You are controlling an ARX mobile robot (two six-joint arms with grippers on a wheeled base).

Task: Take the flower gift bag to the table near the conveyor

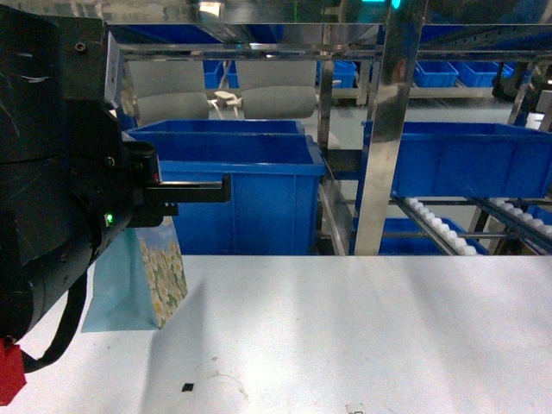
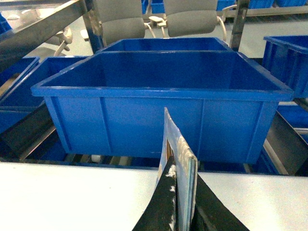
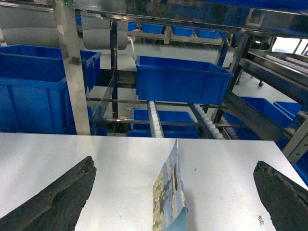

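Light-grey surface (image 1: 362, 336) fronting conveyor (image 1: 440, 226). Left gripper (image 2: 179, 202) clamped on flower gift bag (image 2: 179, 159), lower centre; right gripper (image 3: 173, 197) spread wide. Placement step: lower, then release.

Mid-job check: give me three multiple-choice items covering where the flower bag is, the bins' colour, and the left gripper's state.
1. Where is the sky-blue flower-printed paper gift bag? A in a bin; B on the floor; C at the light-grey tabletop's left side.
2. The large plastic bins are: A blue; B red; C green.
3. The left gripper is: A open; B shut on the bag; C out of view.
Answers: C, the head view shows it over the table's left part; A, every bin in view is blue; B, its fingers pinch the bag's top edge.
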